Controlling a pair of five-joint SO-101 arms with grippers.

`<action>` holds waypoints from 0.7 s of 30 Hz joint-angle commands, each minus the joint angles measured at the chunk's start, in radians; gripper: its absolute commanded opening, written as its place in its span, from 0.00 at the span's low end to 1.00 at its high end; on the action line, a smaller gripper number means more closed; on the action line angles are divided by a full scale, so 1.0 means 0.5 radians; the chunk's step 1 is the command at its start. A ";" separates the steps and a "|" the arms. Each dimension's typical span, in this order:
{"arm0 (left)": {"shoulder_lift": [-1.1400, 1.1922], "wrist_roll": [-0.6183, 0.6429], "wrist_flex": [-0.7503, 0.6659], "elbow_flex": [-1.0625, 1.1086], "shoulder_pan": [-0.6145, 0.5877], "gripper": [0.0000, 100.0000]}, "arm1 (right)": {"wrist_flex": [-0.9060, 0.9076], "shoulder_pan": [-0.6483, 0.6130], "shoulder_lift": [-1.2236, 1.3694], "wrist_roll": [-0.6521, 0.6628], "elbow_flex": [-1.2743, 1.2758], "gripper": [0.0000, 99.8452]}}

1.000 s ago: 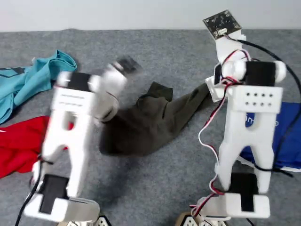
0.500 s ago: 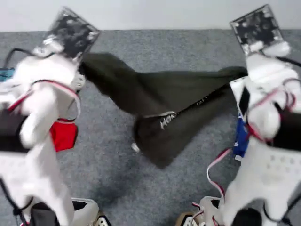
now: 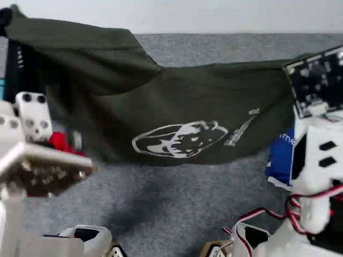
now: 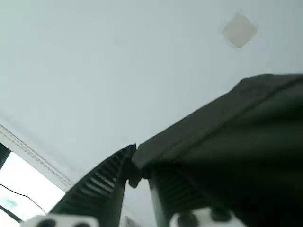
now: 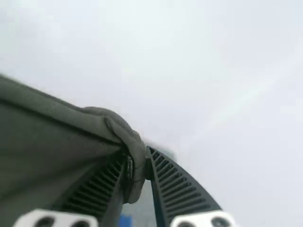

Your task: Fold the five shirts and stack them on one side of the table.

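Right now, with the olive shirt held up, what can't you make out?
Red shirt: high view, mostly behind the olive shirt and an arm.
Blue shirt: high view, mostly behind the other arm.
Table behind the olive shirt: high view, hidden.
Olive shirt's outline: wrist views, cut off by edges.

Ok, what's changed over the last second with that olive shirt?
Both arms rose, lifting the olive shirt off the table and spreading it wide between them, print showing. The left gripper and right gripper each pinch an edge. The red shirt and blue shirt look unmoved.
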 commanded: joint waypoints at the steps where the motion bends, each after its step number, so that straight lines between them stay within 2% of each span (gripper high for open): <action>1: -0.009 -0.157 0.089 -0.137 -0.009 0.01 | -0.121 0.029 -0.048 0.046 -0.123 0.01; 6: -0.009 -0.252 0.215 -0.308 -0.120 0.01 | -0.133 0.029 -0.081 0.077 -0.123 0.01; 12: -0.009 -0.252 0.218 -0.508 -0.298 0.01 | -0.130 0.035 -0.244 0.224 -0.123 0.01; 21: -0.009 -0.252 0.199 -0.990 -0.491 0.01 | -0.127 0.035 -0.621 0.285 -0.117 0.01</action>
